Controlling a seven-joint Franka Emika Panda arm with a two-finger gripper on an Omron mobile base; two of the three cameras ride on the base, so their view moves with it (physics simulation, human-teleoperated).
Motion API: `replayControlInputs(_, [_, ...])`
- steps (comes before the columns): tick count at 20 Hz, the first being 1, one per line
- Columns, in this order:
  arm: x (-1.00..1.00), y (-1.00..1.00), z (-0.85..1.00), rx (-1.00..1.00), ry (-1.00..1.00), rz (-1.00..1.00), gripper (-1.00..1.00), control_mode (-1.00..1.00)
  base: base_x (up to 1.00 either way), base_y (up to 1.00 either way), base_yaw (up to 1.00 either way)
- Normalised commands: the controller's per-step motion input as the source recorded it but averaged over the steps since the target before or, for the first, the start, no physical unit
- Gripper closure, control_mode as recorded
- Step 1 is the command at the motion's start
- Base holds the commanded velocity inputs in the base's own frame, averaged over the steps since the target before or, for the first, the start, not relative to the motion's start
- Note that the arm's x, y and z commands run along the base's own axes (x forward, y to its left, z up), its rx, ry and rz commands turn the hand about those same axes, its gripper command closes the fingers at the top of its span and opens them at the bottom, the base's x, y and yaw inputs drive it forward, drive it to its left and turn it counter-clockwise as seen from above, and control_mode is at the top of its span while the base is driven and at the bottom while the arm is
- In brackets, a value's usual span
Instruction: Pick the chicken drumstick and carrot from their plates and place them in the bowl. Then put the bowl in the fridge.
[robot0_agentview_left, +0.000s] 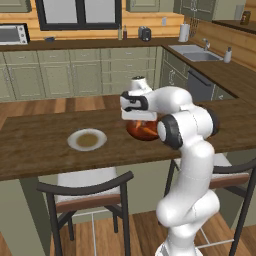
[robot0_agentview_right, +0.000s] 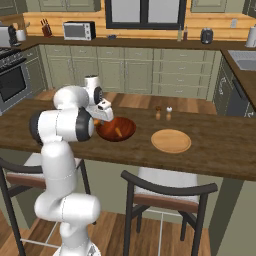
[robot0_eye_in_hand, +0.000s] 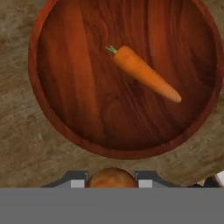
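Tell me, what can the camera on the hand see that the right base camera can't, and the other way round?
Hand view alone: the carrot's green stem end and, between the fingertips at the bottom edge, a rounded brown chicken drumstick held by the gripper. Right base view alone: the tan-edged plate, two small shakers, the white arm, chairs, cabinets, microwave. Both: the reddish-brown bowl on the wooden counter with the carrot lying inside.

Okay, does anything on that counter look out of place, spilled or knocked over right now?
Nothing stands out. The carrot lies flat inside the bowl, which sits upright on the counter. Both plates lie flat. The gripper, above the bowl, holds a brown rounded item, apparently the drumstick.
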Motion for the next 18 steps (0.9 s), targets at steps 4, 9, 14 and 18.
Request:
replayControlInputs(4, [0.65,-0.38,-0.02,0.15,-0.01,0.19,1.00,-1.00,0.00,0.00,0.00])
replayControlInputs(9, [0.62,0.01,-0.26,0.07,0.01,0.18,1.00,-1.00,0.00,0.00,0.00])
replayControlInputs(14, [0.38,0.11,-0.35,0.00,0.06,0.15,1.00,-1.00,0.00,0.00,0.00])
replayControlInputs(18, [0.37,0.03,-0.27,0.00,0.03,0.13,-1.00,-1.00,0.00,0.00,0.00])
